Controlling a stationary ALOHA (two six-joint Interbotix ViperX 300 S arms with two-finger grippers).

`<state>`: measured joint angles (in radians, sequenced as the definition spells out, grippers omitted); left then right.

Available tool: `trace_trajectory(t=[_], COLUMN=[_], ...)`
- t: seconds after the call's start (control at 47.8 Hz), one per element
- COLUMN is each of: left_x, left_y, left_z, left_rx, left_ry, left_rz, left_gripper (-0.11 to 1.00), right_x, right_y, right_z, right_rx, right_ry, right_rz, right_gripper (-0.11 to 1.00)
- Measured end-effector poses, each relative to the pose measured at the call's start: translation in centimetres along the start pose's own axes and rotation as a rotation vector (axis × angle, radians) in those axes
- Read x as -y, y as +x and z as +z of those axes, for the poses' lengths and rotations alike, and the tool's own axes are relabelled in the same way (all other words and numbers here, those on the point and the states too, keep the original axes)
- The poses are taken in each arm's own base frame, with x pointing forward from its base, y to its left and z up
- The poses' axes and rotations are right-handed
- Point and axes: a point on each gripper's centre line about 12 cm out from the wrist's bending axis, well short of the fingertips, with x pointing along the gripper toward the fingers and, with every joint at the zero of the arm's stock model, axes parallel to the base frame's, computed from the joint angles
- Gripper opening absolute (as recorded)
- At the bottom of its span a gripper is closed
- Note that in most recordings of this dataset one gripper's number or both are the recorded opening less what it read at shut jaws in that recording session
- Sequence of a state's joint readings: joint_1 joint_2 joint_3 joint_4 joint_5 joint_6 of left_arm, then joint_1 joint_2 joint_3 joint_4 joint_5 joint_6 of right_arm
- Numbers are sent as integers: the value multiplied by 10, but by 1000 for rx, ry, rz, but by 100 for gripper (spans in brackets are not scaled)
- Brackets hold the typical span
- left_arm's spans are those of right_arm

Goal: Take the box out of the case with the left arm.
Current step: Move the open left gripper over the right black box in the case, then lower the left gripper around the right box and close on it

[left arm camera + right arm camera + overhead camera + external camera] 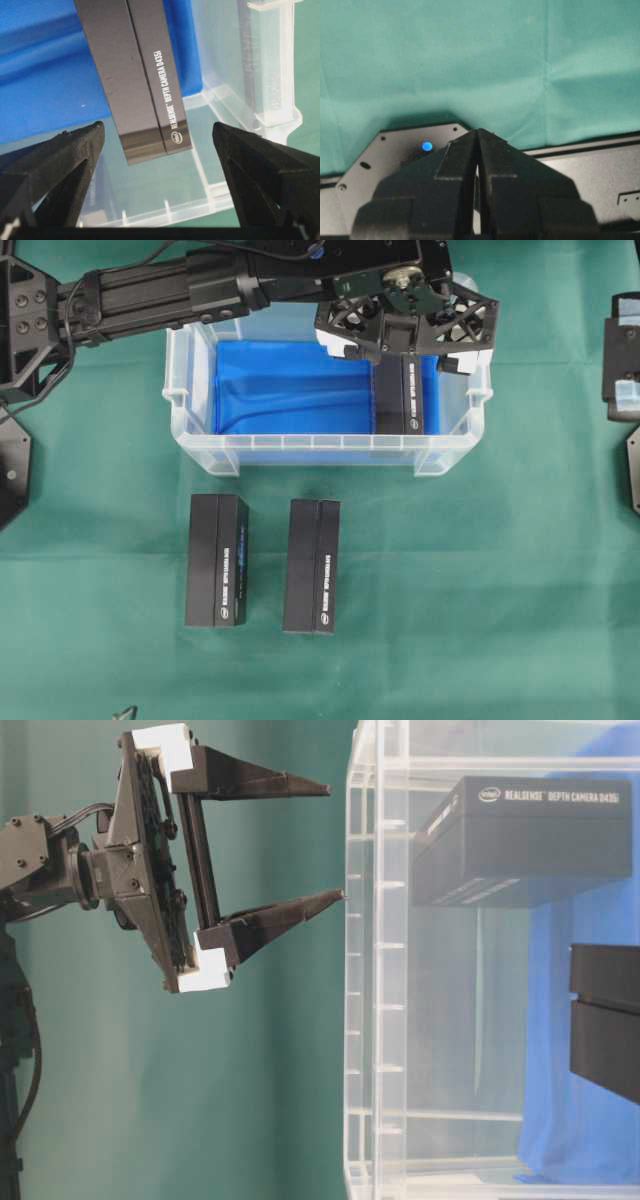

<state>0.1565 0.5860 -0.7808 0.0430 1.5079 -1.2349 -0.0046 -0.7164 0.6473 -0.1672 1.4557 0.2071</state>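
Box (398, 395) lies in the case (190, 390) under the wide-open, empty left gripper (405, 338).

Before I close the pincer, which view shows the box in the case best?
The left wrist view: the box fills the frame between the open left pincer fingers, label readable. Overhead shows the box in the case, partly under the pincer. Table level shows it through the wall. The right wrist view shows none of it.

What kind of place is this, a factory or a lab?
Probably a robotics lab bench: a green cloth covers the table, the left arm reaches over a clear case, and identical depth-camera boxes lie lined up.
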Motion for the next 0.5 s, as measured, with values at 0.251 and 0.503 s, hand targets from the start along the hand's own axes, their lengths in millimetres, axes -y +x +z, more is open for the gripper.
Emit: trace_trajectory(t=[0.251, 0.503], left_x=[-5, -11], left_y=[16, 39], left_z=[-2, -4], left_rx=[-8, -6], left_ry=[1, -3], left_rz=[31, 54], left_gripper=[84, 84], right_x=[0, 0], right_y=[0, 0], right_z=[0, 0], right_rx=[0, -2], right_ry=[0, 0], right_rz=[0, 0], right_gripper=[0, 0])
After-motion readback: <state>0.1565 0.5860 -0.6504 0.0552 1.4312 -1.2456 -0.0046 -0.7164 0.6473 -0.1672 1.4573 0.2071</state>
